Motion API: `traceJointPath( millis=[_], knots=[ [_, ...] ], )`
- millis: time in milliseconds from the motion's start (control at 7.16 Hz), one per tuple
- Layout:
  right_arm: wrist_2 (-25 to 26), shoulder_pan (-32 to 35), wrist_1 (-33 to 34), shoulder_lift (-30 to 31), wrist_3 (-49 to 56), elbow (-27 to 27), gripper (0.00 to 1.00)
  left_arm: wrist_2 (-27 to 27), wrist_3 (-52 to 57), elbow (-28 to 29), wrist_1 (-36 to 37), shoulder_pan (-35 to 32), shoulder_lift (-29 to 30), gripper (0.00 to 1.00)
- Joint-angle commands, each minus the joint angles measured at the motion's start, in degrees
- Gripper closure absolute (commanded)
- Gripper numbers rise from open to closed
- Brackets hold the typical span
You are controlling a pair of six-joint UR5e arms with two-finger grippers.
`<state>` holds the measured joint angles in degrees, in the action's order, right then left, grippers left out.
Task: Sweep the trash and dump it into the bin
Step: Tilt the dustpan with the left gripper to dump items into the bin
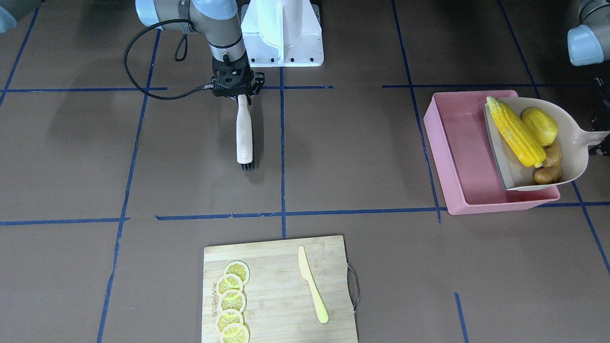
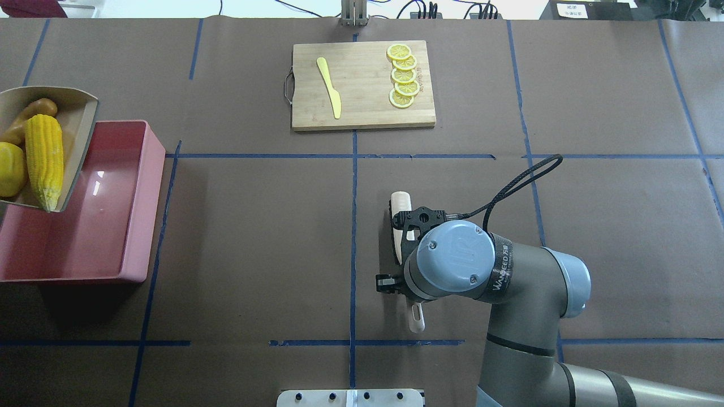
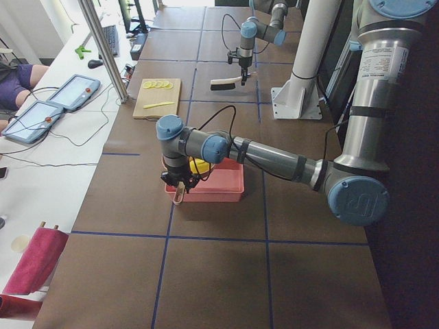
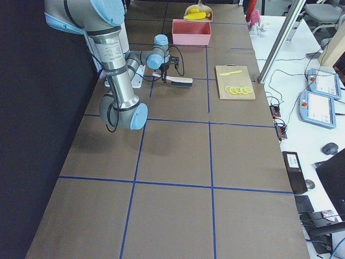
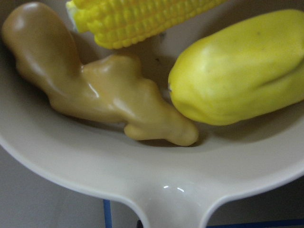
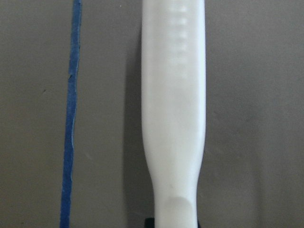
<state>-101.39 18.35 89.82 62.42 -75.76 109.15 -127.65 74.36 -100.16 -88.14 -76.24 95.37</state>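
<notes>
Left gripper [image 1: 601,138] is clamped on the dustpan [image 1: 572,157] handle, pan tipped over the pink bin [image 1: 452,157] with corn [image 1: 515,132], potato [image 1: 540,126] and ginger [image 1: 549,169] sitting inside. Right gripper [image 1: 237,88] is closed on the brush [image 1: 244,138], mid-table

The right arm [image 2: 529,285] shows "UR" on its cap [image 2: 459,249], "WANSEED" on its band [image 2: 501,265].

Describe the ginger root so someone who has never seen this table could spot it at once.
Find the large pink bin at the table's end on the robot's left, with a beige dustpan tilted over it. Of the three toy foods in the dustpan, the ginger root is the only tan, knobbly one; the corn cob and oval lump are yellow.
</notes>
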Motion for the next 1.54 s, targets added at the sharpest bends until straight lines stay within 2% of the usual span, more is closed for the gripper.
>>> traceJointPath(
  millis=[0,419,559,978,1397],
  knots=[
    [-0.03,0.02,-0.09,0.07,0.0,-0.07,1.0,7.72,-0.01,-2.58,1.12,-0.23,0.08,1.0],
    [-0.12,0.02,-0.18,0.34,0.0,0.01,1.0,17.75,0.35,-11.87,12.34,1.96,0.25,1.0],
    [-0.21,0.02,-0.18,0.34,0.0,0.01,1.0,22.92,0.17,-14.08,16.12,3.97,0.25,1.0],
    [-0.21,-0.07,-0.18,0.42,0.0,0.01,1.0,29.45,0.17,-14.54,17.48,6.88,0.17,1.0],
    [-0.12,-0.25,-0.18,0.42,-0.09,0.1,1.0,33.06,0.26,-14.98,17.48,7.51,0.17,1.0]
  ],
)
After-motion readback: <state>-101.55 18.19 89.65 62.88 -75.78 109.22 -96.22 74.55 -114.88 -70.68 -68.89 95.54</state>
